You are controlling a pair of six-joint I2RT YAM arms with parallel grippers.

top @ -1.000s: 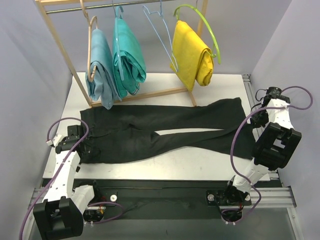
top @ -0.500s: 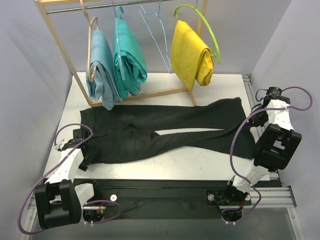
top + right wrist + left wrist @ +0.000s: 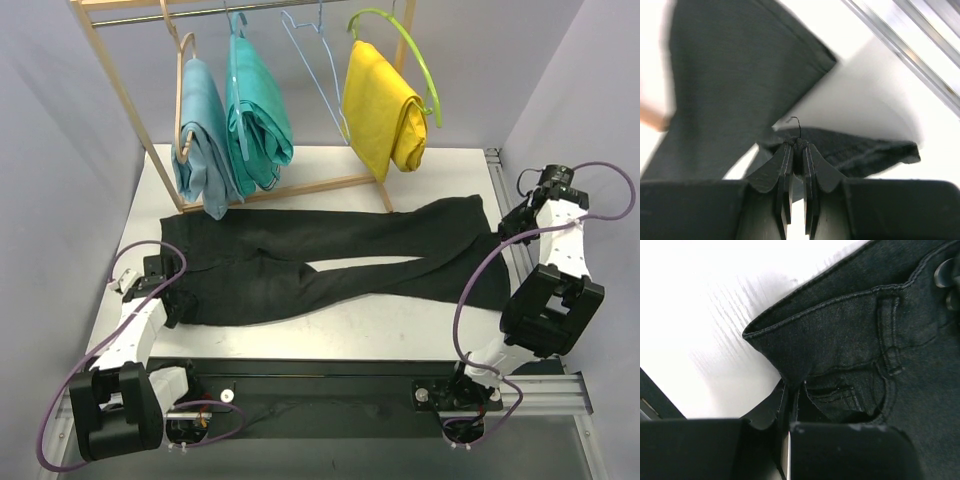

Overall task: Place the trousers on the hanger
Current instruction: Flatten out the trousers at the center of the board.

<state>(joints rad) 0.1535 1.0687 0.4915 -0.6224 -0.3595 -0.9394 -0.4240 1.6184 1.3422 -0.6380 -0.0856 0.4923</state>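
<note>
The left gripper (image 3: pixel 790 390) is pinching the waistband, and the right gripper (image 3: pixel 797 145) a leg hem, of the long black fabric trousers (image 3: pixel 330 270) lying flat before the wooden rack (image 3: pixel 123 100) carrying the thin light-blue wire hanger (image 3: pixel 343 128), so laying the near leg over the far leg is looking wisest.

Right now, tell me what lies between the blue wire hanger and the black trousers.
Top view: the rack's wooden bottom bar crosses between the hanger and the trousers, with bare white table beside it.
</note>
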